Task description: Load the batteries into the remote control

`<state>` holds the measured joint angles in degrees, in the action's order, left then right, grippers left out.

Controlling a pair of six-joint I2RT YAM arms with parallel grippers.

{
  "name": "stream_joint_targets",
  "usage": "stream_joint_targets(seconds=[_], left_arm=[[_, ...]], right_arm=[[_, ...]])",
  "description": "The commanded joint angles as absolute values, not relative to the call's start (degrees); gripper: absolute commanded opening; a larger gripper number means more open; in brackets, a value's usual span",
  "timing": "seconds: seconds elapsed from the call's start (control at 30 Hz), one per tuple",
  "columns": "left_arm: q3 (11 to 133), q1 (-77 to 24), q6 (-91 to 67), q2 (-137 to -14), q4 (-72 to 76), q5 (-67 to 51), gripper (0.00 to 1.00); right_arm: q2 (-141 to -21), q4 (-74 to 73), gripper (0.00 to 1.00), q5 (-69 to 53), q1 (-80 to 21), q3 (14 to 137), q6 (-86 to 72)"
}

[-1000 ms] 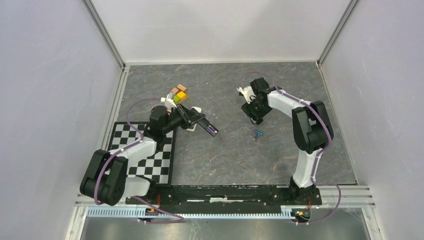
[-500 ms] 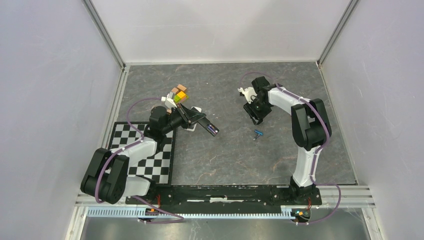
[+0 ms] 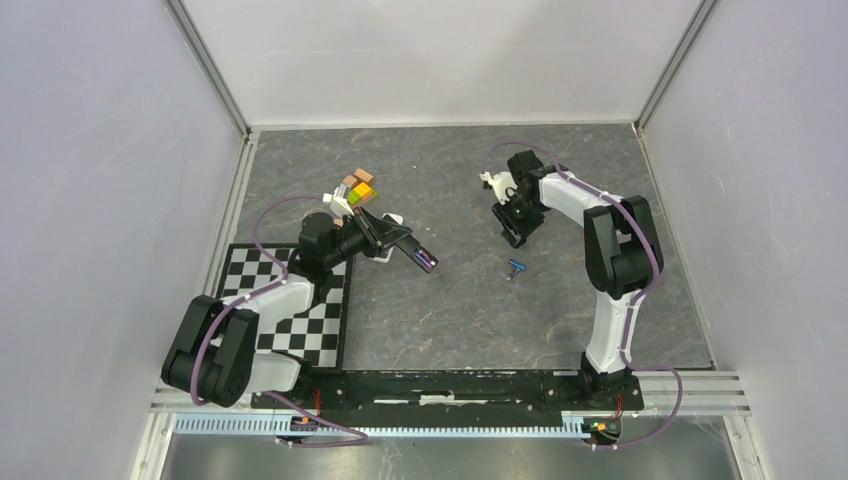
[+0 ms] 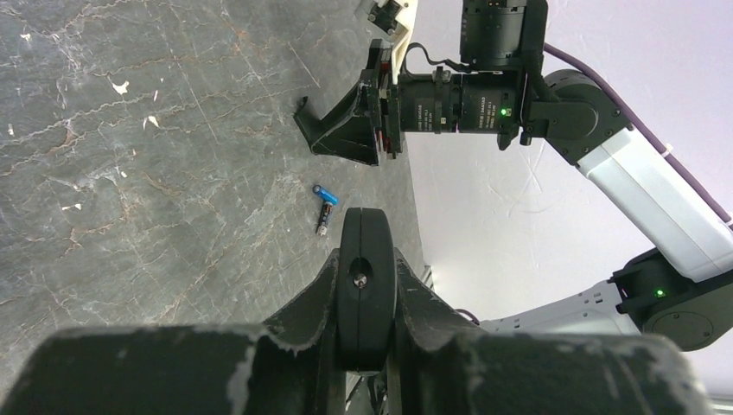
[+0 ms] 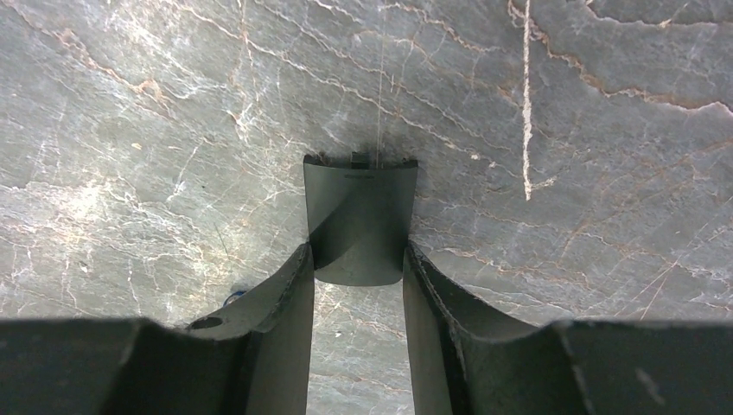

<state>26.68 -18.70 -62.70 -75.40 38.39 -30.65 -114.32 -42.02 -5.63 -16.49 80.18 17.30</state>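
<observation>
Blue battery [image 3: 516, 266] on counter [image 3: 450, 320], axis slantwise, just basesward of right pincer [image 3: 513, 235] | right pincer part-open astride dark curved panel [image 5: 359, 216], grip unclear | left pincer [image 3: 408, 247], farther, clamped on purple-tipped dark piece [image 4: 365, 259]

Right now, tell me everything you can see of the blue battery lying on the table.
The blue battery is a tiny thin cylinder, bright blue at one end, darker towards the other. It lies flat on the grey veined table, slanted, in the open, nearer the right tool than the left tool. A dark and silver battery touches it.
</observation>
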Motion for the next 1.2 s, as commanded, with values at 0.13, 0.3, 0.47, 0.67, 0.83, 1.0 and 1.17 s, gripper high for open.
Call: stream_joint_targets(seconds=[0.13, 0.3, 0.47, 0.67, 0.83, 1.0, 1.17], left_arm=[[27.93, -18.88, -63.39, -78.58, 42.56, -33.12, 0.02], [28.61, -20.24, -63.28, -81.51, 43.35, -32.22, 0.02], [29.17, -21.33, -63.52, -84.68, 44.96, -31.47, 0.02], [29.18, -22.17, -62.46, -87.34, 45.38, -30.7, 0.02], [28.99, -23.37, -61.43, -89.05, 45.79, -29.98, 0.02], [28.3, -23.7, -60.36, -88.65, 45.28, -28.97, 0.02], [28.3, -23.65, -57.76, -86.37, 41.4, -27.37, 0.02]], right_arm=[[-111.73, -37.09, 0.29, -7.46, -16.57, 76.55, 14.72], [-108.54, -34.67, 0.3, -8.77, -18.06, 75.18, 13.51], [-107.35, -33.63, 0.3, -8.61, -21.07, 74.89, 11.92], [-106.2, -32.76, 0.31, -7.6, -26.0, 74.02, 9.78], [-105.48, -33.13, 0.34, -5.21, -30.27, 72.44, 8.13], [-103.92, -34.41, 0.36, -3.29, -34.76, 69.36, 6.54], [-102.29, -36.77, 0.37, -0.45, -38.15, 64.76, 4.81]])
